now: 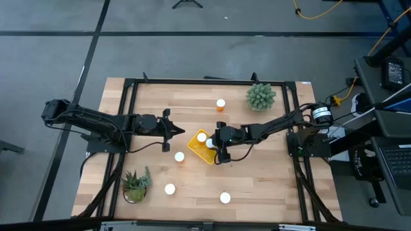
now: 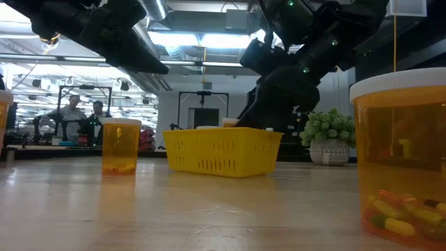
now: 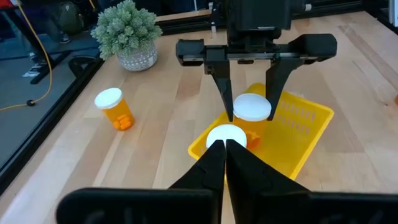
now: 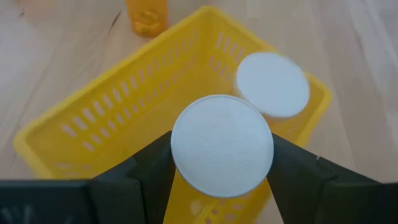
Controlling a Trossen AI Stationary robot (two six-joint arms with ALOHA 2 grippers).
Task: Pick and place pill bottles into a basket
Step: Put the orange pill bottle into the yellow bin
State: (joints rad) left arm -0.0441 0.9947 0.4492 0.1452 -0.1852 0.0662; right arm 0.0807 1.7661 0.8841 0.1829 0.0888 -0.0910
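Right gripper (image 4: 221,163) over yellow basket (image 1: 194,149), jaws clamped on pill bottle (image 4: 222,145), poised for drop beside 1 bottle (image 4: 272,83) already inside. Left gripper (image 1: 169,129) parked beside basket, jaws shut, empty.

You see a potted plant (image 1: 261,96) near the wooden table's (image 1: 270,186) far right corner, and a second plant (image 1: 135,185) near its near left corner.
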